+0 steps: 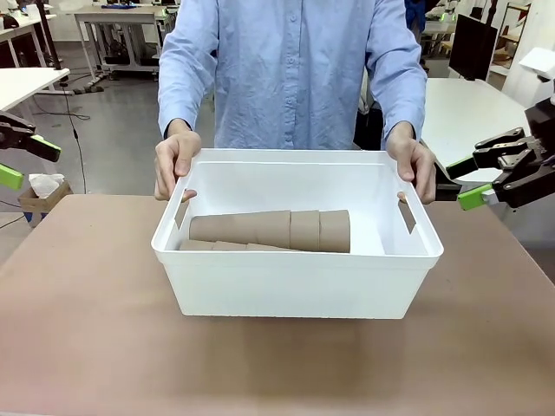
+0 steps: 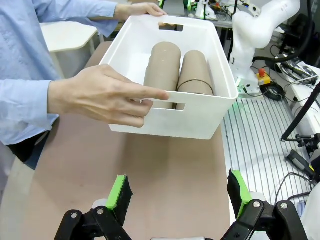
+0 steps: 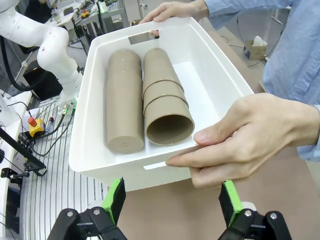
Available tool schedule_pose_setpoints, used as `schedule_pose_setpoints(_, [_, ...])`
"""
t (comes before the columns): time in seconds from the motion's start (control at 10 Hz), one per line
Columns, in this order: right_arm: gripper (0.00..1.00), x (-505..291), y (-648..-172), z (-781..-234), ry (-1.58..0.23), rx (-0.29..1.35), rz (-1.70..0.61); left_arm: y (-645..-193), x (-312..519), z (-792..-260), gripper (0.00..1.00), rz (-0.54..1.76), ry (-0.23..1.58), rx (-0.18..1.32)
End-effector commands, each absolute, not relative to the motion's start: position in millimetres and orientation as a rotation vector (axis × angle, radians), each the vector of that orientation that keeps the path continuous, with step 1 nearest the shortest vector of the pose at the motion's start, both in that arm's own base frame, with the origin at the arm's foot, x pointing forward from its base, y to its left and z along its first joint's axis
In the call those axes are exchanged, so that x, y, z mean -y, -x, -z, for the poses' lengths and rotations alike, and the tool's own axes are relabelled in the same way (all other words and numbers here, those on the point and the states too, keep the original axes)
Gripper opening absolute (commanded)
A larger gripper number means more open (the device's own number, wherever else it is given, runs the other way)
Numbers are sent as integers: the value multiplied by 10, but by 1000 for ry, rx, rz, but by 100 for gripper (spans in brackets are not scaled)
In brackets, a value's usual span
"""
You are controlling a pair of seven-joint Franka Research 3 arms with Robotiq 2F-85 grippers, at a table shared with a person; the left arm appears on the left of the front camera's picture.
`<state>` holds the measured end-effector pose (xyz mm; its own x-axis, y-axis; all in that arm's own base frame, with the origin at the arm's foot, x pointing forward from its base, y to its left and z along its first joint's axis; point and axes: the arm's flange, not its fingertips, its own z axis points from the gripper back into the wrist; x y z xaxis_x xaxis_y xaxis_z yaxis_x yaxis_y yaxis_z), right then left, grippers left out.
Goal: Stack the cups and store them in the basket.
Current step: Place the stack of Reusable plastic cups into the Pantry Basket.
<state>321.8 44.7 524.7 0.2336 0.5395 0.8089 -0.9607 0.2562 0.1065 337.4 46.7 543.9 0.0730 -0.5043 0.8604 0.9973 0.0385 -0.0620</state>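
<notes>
Kraft-brown cups (image 1: 282, 230) lie stacked inside the white basket (image 1: 295, 282), gripped by a person's hands (image 1: 177, 161); left end effector (image 2: 181, 195) and right end effector (image 3: 172, 200) stand wide open, empty, at 9 and 3 o'clock.

The person wears a light-blue, long-sleeved button-up shirt (image 1: 290, 69) with a row of small buttons down the front and cuffs that end at the wrists. Each robot arm ends in a black two-finger gripper, left (image 2: 179, 197) and right (image 3: 172, 200), built of angular linked bars joined by round silver pivot pins. Its fingers (image 2: 120, 192) carry bright green pads. A glossy white, rounded arm segment (image 3: 47, 42) shows behind.
</notes>
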Motion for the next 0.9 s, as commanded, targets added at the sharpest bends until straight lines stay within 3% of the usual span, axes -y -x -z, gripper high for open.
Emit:
schedule_pose_setpoints(0.0, [100,-438,-3245,-5252,-709,760,-1167,-3365,-465,-5474,100,1348,843,786])
schedule_pose_setpoints(0.8, [100,-438,-3245,-5252,-709,760,-1167,-3365,-465,-5474,100,1348,843,786])
